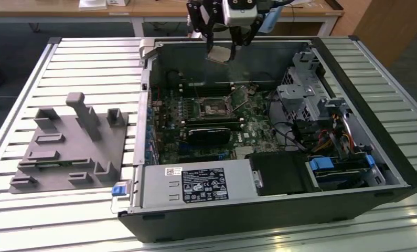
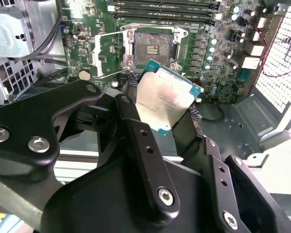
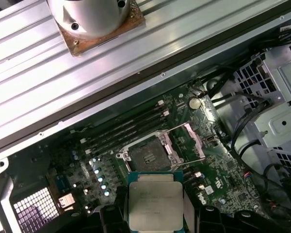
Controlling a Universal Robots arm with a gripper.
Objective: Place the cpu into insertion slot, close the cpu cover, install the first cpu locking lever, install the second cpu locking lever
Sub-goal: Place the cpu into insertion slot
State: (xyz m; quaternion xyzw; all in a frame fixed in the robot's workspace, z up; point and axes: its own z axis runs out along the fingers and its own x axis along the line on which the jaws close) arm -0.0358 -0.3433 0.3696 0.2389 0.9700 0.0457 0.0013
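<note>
My gripper [image 1: 221, 48] hangs over the far wall of the open computer case and is shut on the cpu [image 1: 220, 54], a flat square chip with a silver-grey top. Both wrist views show the cpu [image 2: 165, 99] [image 3: 154, 206] clamped by its edges between the black fingers [image 2: 136, 126], tilted and well above the board. The insertion slot [image 2: 153, 46] [image 3: 148, 156] [image 1: 214, 106] lies bare with its dark centre showing. Beside the slot the cpu cover [image 2: 111, 53] [image 3: 190, 141] stands swung open. A thin wire lever [image 2: 111, 74] sticks out next to the cover.
Long black memory slots [image 2: 160, 7] run along one side of the socket. A black card [image 1: 208, 134], the grey power-supply box [image 1: 194, 184] and a drive cage with cables [image 1: 306, 94] crowd the case. A grey fixture block [image 1: 68, 147] sits on the slatted table [image 1: 89, 58].
</note>
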